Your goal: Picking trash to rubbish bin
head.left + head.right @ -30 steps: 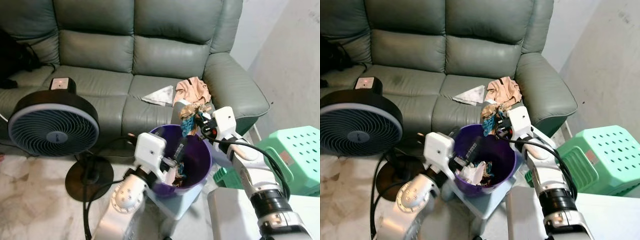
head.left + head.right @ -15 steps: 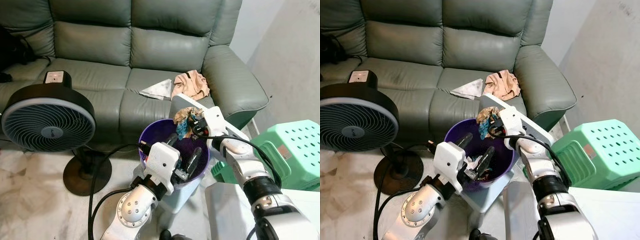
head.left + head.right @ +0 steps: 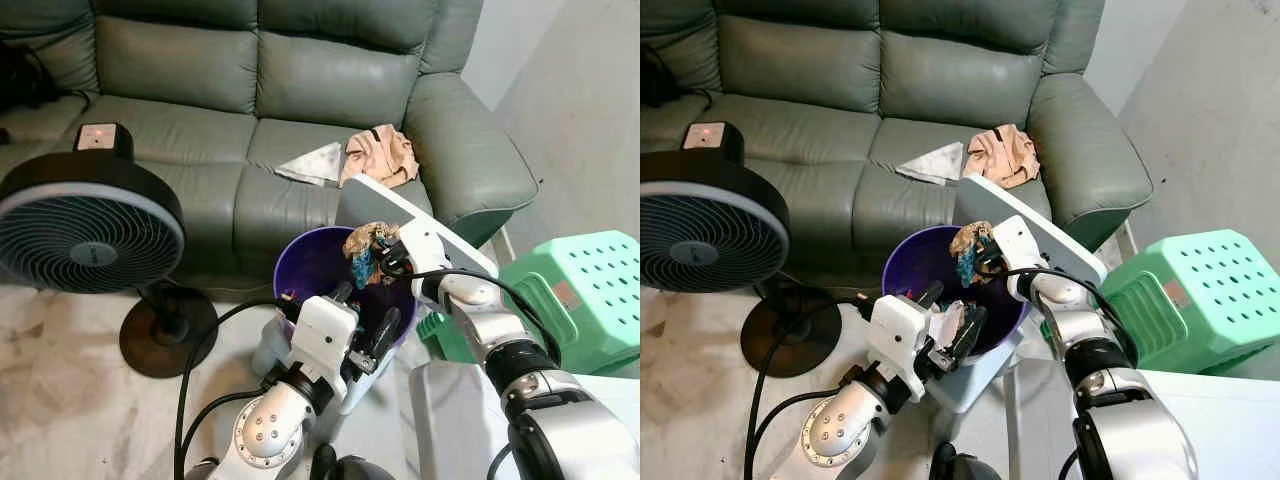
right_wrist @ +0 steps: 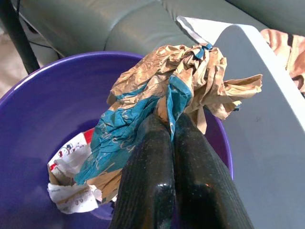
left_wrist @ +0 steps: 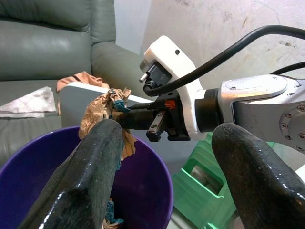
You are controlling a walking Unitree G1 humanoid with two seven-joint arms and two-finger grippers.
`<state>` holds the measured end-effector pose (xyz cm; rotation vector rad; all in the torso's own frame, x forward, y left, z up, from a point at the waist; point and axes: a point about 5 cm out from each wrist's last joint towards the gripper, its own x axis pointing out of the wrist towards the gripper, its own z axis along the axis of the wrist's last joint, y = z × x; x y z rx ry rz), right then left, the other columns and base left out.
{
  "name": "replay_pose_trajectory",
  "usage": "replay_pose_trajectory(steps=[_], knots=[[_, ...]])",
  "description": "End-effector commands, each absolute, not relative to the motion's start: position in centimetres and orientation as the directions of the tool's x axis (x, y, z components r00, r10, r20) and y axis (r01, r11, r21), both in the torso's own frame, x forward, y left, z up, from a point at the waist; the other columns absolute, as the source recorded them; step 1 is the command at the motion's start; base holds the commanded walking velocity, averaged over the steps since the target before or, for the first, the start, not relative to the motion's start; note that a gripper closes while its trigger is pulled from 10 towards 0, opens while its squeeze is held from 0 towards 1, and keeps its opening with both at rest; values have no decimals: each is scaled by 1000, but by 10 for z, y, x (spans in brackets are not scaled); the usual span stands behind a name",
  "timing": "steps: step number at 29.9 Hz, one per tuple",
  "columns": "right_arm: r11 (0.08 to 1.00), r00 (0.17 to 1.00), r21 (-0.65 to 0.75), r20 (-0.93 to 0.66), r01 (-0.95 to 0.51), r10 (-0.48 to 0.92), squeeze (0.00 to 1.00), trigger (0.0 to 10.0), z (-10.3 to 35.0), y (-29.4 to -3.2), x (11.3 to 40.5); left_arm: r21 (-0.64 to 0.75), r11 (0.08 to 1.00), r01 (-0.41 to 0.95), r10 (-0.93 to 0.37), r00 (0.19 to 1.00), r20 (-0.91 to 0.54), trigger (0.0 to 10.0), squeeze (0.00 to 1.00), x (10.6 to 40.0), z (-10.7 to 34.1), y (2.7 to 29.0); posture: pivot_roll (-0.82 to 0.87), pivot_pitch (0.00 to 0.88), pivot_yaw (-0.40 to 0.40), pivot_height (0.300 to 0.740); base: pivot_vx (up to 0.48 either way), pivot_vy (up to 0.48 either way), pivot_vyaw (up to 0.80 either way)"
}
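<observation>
Since a second earlier your right hand [image 3: 982,256] had carried the crumpled wrapper [image 4: 164,95], clamped between its fingers, lower over the purple bin's [image 3: 902,263] far rim, while your open left hand [image 3: 952,322] crowded the near rim, so a release risked snagging there.

Right arm reached forward over the far rim of the purple bin [image 3: 300,262]; right gripper [image 4: 167,125] had its two black fingers pressed together on a crumpled brown-and-blue wrapper [image 4: 162,93]. Left gripper [image 3: 362,318] hung at the bin's near rim, fingers [image 5: 86,176] spread apart, holding nothing.
</observation>
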<state>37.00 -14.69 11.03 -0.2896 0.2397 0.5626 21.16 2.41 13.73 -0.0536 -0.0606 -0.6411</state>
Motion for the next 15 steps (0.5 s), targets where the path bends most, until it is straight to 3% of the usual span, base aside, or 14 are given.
replay_pose_trajectory(steps=[1,2,15], knots=[[816,829,-207,-299,-539,472,231,10000,113,-155,372,-82,777,624,-615,781,109,10000,0,201,146,9,53,236,-185,740,0,0,0],[819,832,-205,-292,-536,472,1000,10000,114,-156,372,-80,777,625,-616,780,109,10000,0,201,146,9,56,233,-184,740,0,0,0],[817,824,-183,-290,-547,486,1000,10000,115,-155,374,-83,776,626,-618,779,105,10000,0,199,145,8,65,225,-185,740,0,0,0]])
